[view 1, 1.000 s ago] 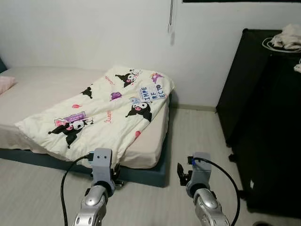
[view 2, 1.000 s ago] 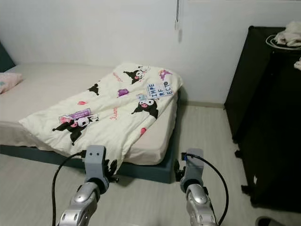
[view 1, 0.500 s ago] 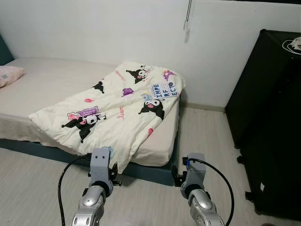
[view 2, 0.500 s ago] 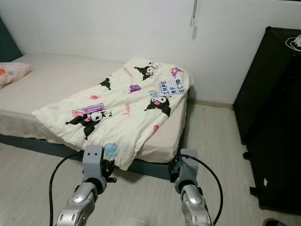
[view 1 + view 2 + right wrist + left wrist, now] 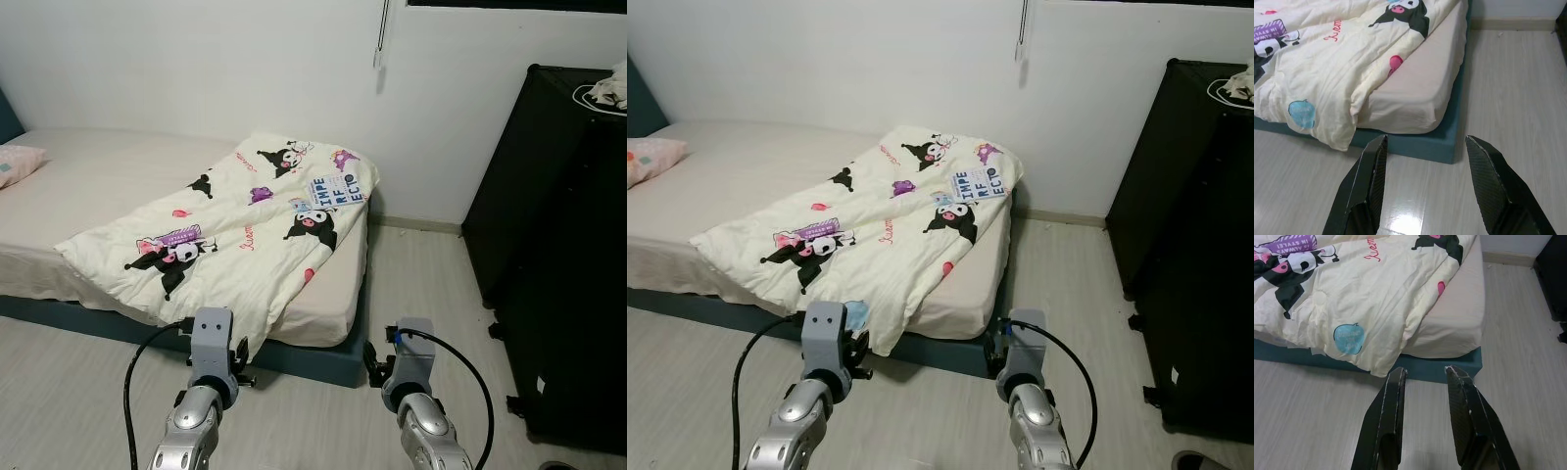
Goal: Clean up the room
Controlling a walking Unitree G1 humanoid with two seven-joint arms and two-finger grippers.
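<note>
A cream blanket [image 5: 245,225] printed with black cartoon figures lies askew across a low bed's mattress [image 5: 98,166]. One corner of it hangs over the front edge, above the teal bed base [image 5: 304,357]. My left gripper [image 5: 1426,371] is open and empty over the floor, just short of that hanging corner [image 5: 1376,364]. My right gripper [image 5: 1427,141] is also open and empty, and points at the mattress's near corner [image 5: 1420,110]. Both arms are held low in front of me, a little short of the bed.
A pink pillow [image 5: 15,162] lies at the bed's far left. A tall black wardrobe [image 5: 558,245] stands on the right with clothes [image 5: 609,88] on top. Pale wood floor [image 5: 421,274] runs between bed and wardrobe. A cord [image 5: 379,39] hangs on the white wall.
The whole picture has shifted as the camera turned, so the bed sits a little further right than a second ago. Both arms keep the same pose.
</note>
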